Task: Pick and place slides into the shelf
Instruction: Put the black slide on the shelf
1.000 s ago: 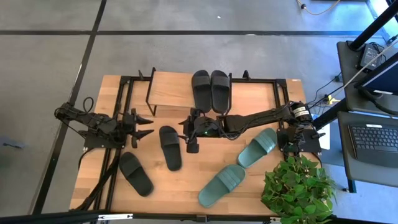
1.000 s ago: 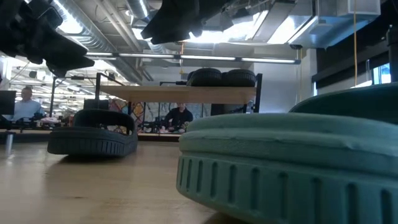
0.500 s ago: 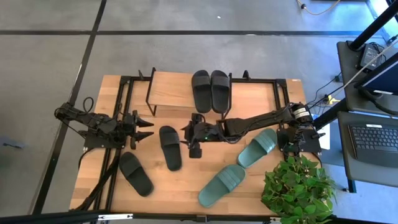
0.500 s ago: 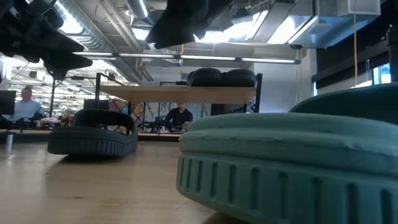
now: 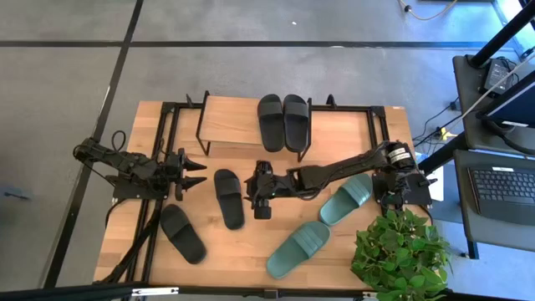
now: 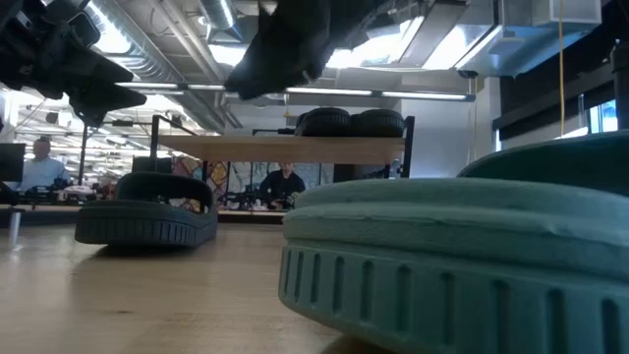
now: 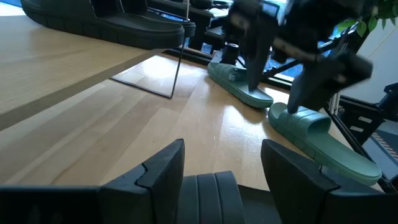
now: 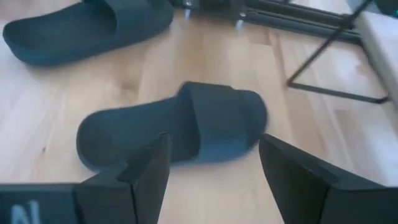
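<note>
The shelf [image 5: 238, 117] stands at the table's far side, and two black slides [image 5: 282, 122] lie side by side on its plank top. Another black slide [image 5: 227, 198] lies flat on the table at the middle, and one more [image 5: 182, 233] lies nearer the front left. Two green slides [image 5: 345, 199] [image 5: 298, 249] lie on the right. My right gripper [image 8: 214, 158] hovers open just right of the middle black slide [image 8: 174, 127], pointing slantwise down at it, touching nothing. My left gripper [image 5: 197, 174] waits open at the table's left.
A potted plant [image 5: 399, 251] stands at the near right corner. Black frame rails [image 5: 164, 142] run along the table's left and far sides. The shelf's thin leg [image 8: 329, 68] stands beyond the middle slide. People sit in the room beyond the table [image 6: 280, 185].
My right gripper has moved toward the table's near edge and down, closer to the middle black slide, tipping a little further downward. Its fingers stay open. The slides lie where they were.
</note>
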Controlling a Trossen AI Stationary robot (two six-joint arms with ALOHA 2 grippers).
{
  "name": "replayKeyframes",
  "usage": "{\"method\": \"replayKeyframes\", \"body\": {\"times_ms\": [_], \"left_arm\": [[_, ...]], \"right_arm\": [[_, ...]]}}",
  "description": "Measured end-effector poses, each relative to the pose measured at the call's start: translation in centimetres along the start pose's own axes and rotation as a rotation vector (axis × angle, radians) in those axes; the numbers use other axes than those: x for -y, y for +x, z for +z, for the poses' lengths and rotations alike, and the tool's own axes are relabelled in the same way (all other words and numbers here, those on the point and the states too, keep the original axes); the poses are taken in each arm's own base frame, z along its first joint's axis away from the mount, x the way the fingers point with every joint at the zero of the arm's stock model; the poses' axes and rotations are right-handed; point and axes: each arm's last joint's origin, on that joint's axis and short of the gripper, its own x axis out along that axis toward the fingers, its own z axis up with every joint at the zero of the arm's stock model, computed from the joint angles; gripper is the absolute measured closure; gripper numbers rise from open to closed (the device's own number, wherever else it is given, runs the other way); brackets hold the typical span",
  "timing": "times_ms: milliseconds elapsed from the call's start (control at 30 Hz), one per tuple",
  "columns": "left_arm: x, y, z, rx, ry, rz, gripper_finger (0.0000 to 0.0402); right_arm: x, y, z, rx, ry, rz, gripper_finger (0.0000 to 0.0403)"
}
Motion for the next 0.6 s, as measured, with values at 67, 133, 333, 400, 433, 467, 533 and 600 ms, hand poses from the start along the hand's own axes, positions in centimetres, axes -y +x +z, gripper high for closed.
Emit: {"method": "replayKeyframes", "body": {"times_ms": [67,133,333,400,433,467,533,600], "left_arm": [[0.0,0.0,0.0,0.000,0.000,0.000,0.0198],[0.0,0.0,0.0,0.000,0.000,0.000,0.0198],[0.0,0.0,0.0,0.000,0.000,0.000,0.0198],[0.0,0.0,0.0,0.000,0.000,0.000,0.0198],[0.0,0.0,0.0,0.000,0.000,0.000,0.0198],[0.0,0.0,0.0,0.000,0.000,0.000,0.0198],[0.0,0.0,0.0,0.000,0.000,0.001,0.0198],[0.0,0.0,0.0,0.000,0.000,0.001,0.0198]], "right_arm": [[-0.6,1.3,-0.4,0.021,-0.015,0.002,0.0159],[-1.1,2.6,-1.0,0.035,-0.047,0.001,0.0159],[-2.1,5.7,-2.6,0.062,-0.065,-0.055,0.0159],[-2.2,6.5,-3.4,0.036,-0.098,-0.084,0.0159],[-2.3,6.8,-3.7,0.032,-0.103,-0.085,0.0159],[-2.4,7.1,-3.9,0.024,-0.106,-0.085,0.0159],[-2.5,7.6,-4.3,0.022,-0.102,-0.087,0.0159],[-2.6,8.1,-4.8,0.011,-0.106,-0.097,0.0159]]}}
